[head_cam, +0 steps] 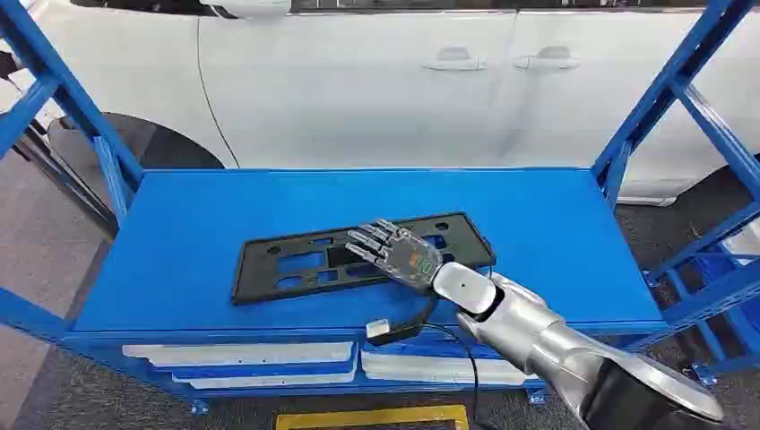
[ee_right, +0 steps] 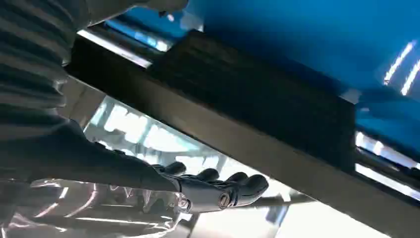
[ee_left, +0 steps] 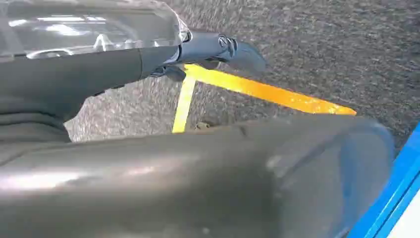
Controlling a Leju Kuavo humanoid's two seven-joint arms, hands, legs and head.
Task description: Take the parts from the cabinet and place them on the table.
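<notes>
1. Reaching in from below, the right hand [head_cam: 399, 253] is lying over the black plastic part [head_cam: 296, 262], fingers spread, grasping nothing as far as I can tell.
2. That flat part is resting on the blue shelf [head_cam: 179, 233] of the cabinet.
3. Hanging over grey floor [ee_left: 317, 44], the left hand [ee_left: 218, 49] is holding nothing.
4. Risk: the thin panel is offering little edge, so the fingers may be sliding it away instead of lifting.

A white car [head_cam: 376, 81] stands behind the blue steel shelving frame [head_cam: 668, 85]. Grey carpet floor [head_cam: 54, 260] carries yellow tape lines [head_cam: 372, 417].
</notes>
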